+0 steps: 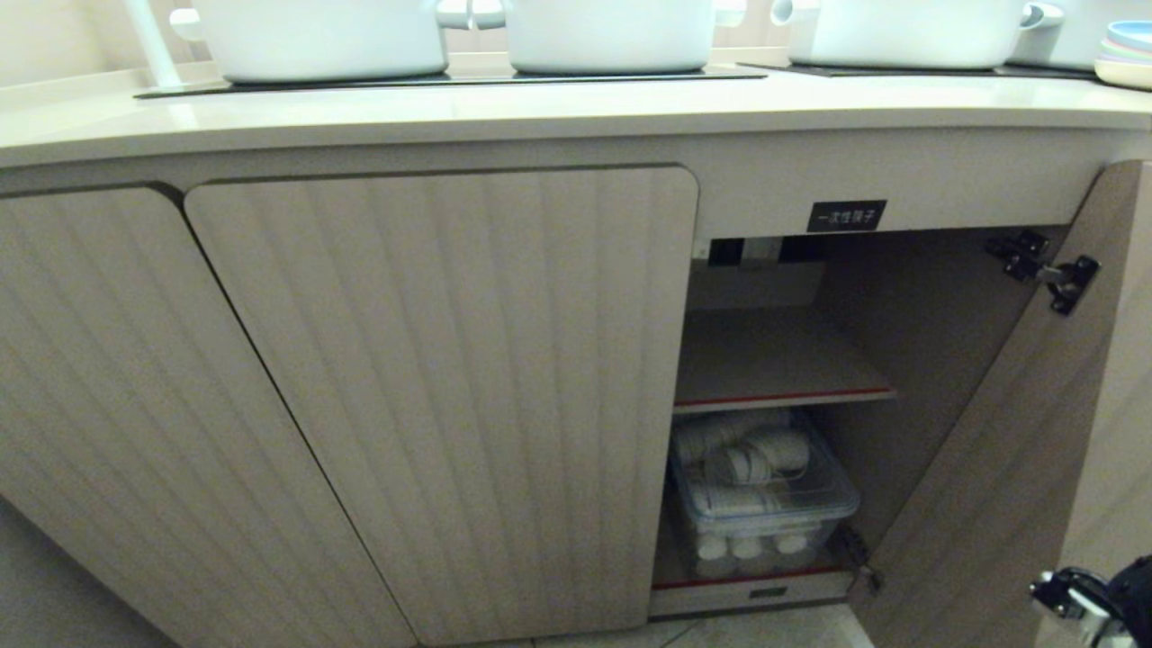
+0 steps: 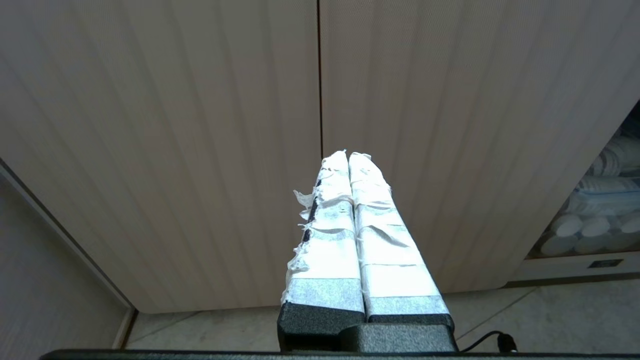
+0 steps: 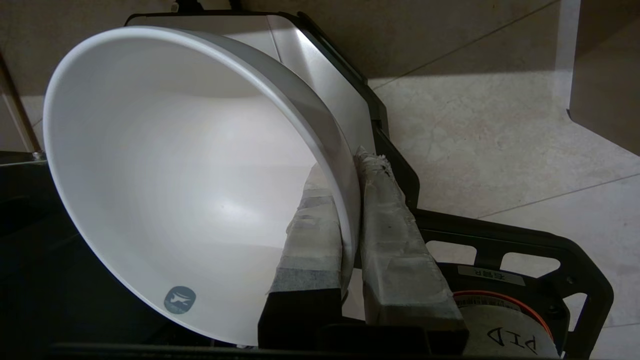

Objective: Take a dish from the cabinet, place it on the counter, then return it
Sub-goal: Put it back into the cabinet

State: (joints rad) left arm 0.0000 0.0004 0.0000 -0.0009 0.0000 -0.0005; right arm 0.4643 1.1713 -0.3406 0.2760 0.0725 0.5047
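The dish (image 3: 190, 175), a plain white deep bowl, is tilted on its side low over the tiled floor in the right wrist view. My right gripper (image 3: 346, 167) is shut on its rim, one taped finger inside the bowl and one outside. The cabinet (image 1: 774, 360) stands open at the right in the head view, under a small black label (image 1: 846, 216), with its red-edged upper shelf bare. The cream counter (image 1: 540, 108) runs above it. Only a piece of my right arm (image 1: 1093, 598) shows at the head view's lower right corner. My left gripper (image 2: 348, 155) is shut and empty, facing closed fluted doors.
The cabinet's door (image 1: 1017, 450) swings out to the right on black hinges. A clear box (image 1: 760, 486) of white dishes fills the lower shelf. White pots (image 1: 324, 36) and stacked plates (image 1: 1125, 54) stand on the counter. My own black and silver base (image 3: 320, 75) lies behind the bowl.
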